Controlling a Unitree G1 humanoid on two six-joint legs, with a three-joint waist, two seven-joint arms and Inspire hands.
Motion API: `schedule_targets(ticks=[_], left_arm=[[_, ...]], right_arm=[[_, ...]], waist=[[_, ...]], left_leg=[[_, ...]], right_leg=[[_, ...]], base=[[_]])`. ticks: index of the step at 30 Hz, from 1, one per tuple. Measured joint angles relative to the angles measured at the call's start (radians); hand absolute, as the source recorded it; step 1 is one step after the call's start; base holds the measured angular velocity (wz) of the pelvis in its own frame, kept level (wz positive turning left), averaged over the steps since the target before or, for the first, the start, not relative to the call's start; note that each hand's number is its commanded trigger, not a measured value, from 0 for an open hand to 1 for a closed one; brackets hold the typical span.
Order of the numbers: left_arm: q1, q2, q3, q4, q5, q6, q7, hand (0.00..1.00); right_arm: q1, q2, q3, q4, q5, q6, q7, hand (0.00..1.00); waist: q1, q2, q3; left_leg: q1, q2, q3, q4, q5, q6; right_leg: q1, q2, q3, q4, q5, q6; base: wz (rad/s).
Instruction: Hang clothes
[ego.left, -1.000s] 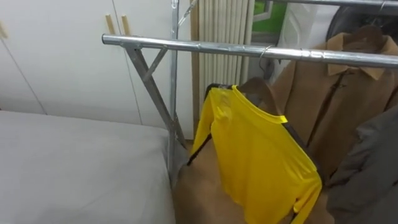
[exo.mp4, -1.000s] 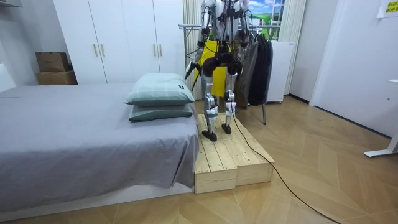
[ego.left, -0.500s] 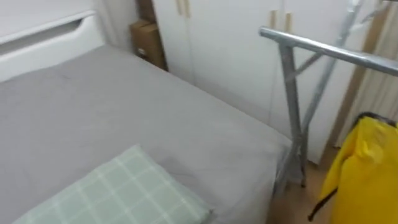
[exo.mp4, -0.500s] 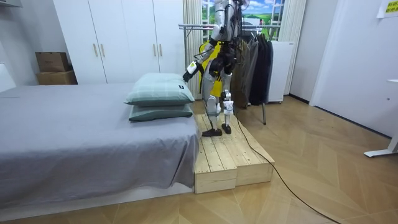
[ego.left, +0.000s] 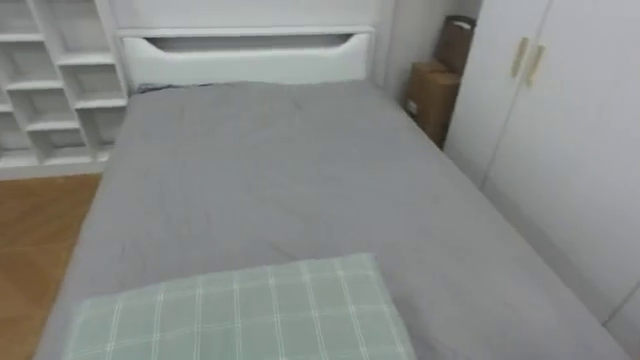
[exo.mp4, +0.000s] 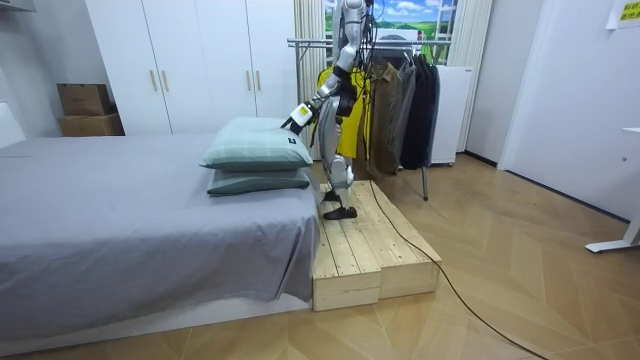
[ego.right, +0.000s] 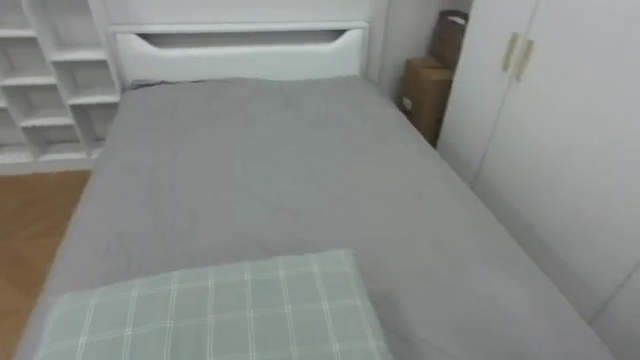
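The robot is pictured on the wooden platform (exo.mp4: 375, 255) at the foot-side corner of the grey bed (ego.left: 280, 170), faced toward it. Its left hand (exo.mp4: 297, 117) is held just beside the upper of 2 stacked plaid pillows (ego.left: 240, 315); how far its fingers are open cannot be told. A yellow shirt (exo.mp4: 357, 120) is seen hanging on the clothes rack (exo.mp4: 310, 42), beyond the platform from the bed. If another garment is sought, the bed should be scanned before reaching, and footing on the narrow platform kept steady. 2 cardboard boxes (ego.left: 432, 95) are stacked beside the bed's head, their contents hidden. The shelf unit (ego.left: 60, 100) across the bed appears bare.
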Motion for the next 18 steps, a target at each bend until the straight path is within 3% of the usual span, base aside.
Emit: schedule_targets(ticks=[1, 3, 6, 10, 15, 18], left_arm=[[0.0, -0.009, -0.008, 0.004, 0.0, -0.002, 0.005, 0.0], [0.002, -0.014, -0.011, 0.013, 0.0, -0.016, 0.016, 0.0], [0.012, -0.015, -0.007, 0.027, 0.0, -0.019, 0.018, 0.0], [0.028, -0.016, 0.031, 0.033, 0.0, -0.013, 0.016, 0.0], [0.046, -0.017, 0.073, 0.029, -0.005, -0.013, 0.015, 0.0], [0.055, -0.017, 0.086, 0.029, -0.005, -0.012, 0.015, 0.0]], right_arm=[[0.0, -0.002, 0.015, -0.002, -0.011, 0.0, -0.006, 0.0], [-0.015, 0.006, 0.017, -0.014, -0.038, 0.0, -0.003, 0.0], [-0.027, 0.016, 0.023, -0.019, -0.071, -0.001, 0.017, 0.0], [-0.035, 0.015, 0.035, -0.018, -0.075, -0.001, 0.042, 0.0], [-0.031, 0.017, 0.038, -0.01, -0.07, 0.007, 0.054, 0.0], [-0.015, 0.017, 0.032, -0.009, -0.069, 0.013, 0.055, 0.0]], waist=[[0.013, 0.004, -0.007], [0.027, 0.018, -0.0013], [0.034, 0.024, -0.0019], [0.039, 0.018, -0.0046], [0.051, 0.004, -0.0015], [0.041, 0.0, 0.0006]], left_leg=[[0.0, 0.004, -0.012, -0.006, 0.0, -0.013], [0.005, 0.02, -0.02, -0.018, 0.003, -0.027], [0.041, 0.025, -0.041, -0.063, 0.013, -0.042], [0.077, 0.028, -0.042, -0.102, 0.017, -0.049], [0.098, 0.033, -0.046, -0.124, 0.017, -0.051], [0.092, 0.03, -0.071, -0.125, 0.013, -0.055]], right_leg=[[0.022, 0.01, -0.018, -0.039, 0.005, -0.008], [0.055, 0.034, -0.039, -0.091, 0.027, -0.03], [0.087, 0.041, -0.061, -0.108, 0.026, -0.039], [0.115, 0.043, -0.079, -0.121, 0.006, -0.043], [0.142, 0.051, -0.084, -0.145, 0.005, -0.042], [0.164, 0.05, -0.116, -0.166, 0.005, -0.042]], base=[[0.6], [0.23], [0.2], [0.11], [0.08], [0.29]])
